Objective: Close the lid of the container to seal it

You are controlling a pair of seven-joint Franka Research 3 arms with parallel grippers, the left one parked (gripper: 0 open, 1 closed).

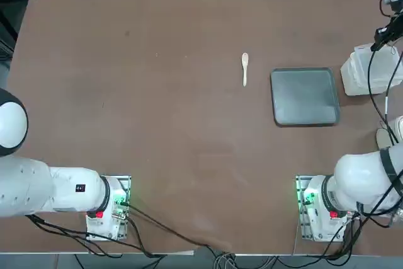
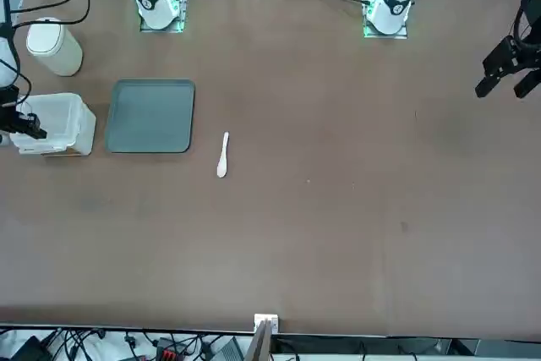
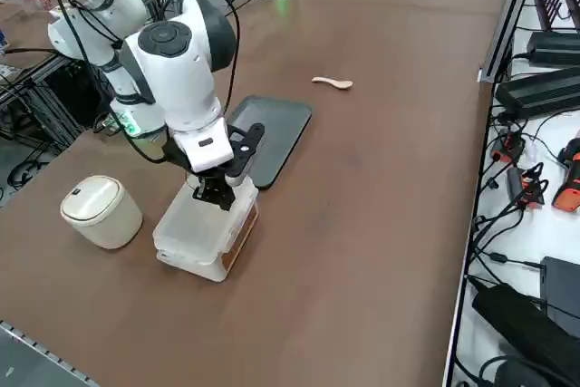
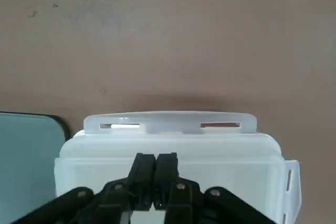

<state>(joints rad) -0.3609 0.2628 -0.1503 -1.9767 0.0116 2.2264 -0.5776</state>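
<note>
The container (image 3: 201, 240), a small translucent white box, stands near the table's right edge beside the grey tray; it also shows as the container (image 1: 367, 74) and the container (image 2: 59, 124). Its lid (image 4: 168, 142) lies down flat over the box, with the front latch flap (image 4: 169, 121) along one edge. My right gripper (image 4: 156, 162) is shut, its fingertips together and over the lid near its edge with the latch flap. From the side, the right gripper (image 3: 217, 195) points straight down onto the lid. Nothing is held between the fingers.
A dark grey flat tray (image 1: 305, 96) lies just left of the container. A small pale spoon (image 1: 245, 67) lies further left. A round off-white cup (image 3: 100, 211) stands close to the container on the robot's side. Cables hang along the right arm (image 1: 390, 86).
</note>
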